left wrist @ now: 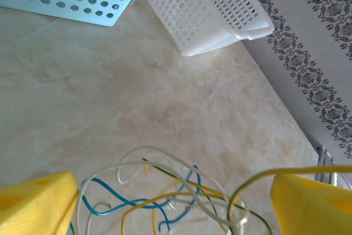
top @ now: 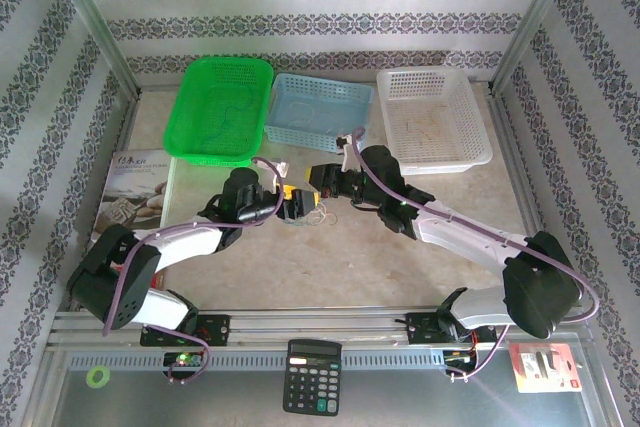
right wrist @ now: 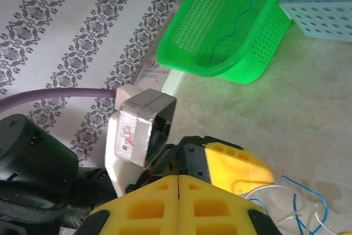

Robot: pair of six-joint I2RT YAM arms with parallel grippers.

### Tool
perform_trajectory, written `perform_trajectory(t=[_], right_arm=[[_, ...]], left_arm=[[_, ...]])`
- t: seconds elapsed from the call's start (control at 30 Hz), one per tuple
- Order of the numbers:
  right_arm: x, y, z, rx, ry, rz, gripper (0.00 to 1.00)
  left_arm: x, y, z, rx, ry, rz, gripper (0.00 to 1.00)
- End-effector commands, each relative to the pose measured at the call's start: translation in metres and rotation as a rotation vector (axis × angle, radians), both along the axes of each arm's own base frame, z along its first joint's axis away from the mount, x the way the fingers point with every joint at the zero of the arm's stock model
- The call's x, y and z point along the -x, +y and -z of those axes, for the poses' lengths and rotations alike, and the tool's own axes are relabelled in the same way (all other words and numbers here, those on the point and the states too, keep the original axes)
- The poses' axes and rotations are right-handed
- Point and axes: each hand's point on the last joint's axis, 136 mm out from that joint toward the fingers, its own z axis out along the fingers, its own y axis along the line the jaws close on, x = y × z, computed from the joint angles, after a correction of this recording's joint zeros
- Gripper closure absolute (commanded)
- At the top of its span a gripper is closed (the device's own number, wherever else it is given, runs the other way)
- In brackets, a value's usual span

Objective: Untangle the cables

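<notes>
Left claw (left wrist: 175,205): released; yellow fingers (left wrist: 38,202) are spread wide on either side of the tangle, well above the bench (left wrist: 137,97).
Right claw (right wrist: 179,205): clenched, with nothing seen between the pads; held just beside the tangle.
Cables (left wrist: 165,191): green, blue, yellow and whitish loops are crossed over each other on the bench, between the 2 claws.
Green basket (right wrist: 190,37): 1 blue cable (right wrist: 231,30) is laid inside, apart from the rest.
Progress: at least 3 strands are judged sorted; 4 colours are left knotted, so most of the work is judged outstanding.
</notes>
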Motion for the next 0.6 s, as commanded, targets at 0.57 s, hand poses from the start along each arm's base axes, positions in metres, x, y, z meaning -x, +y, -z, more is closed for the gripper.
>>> perform_trajectory(t=[0.57], right_arm=[[-0.019,-0.027,-0.144,-0.286,-0.185,0.058,1.00]], left_arm=[[0.005,0.005,0.057,-0.064,0.058,-0.025,0.48]])
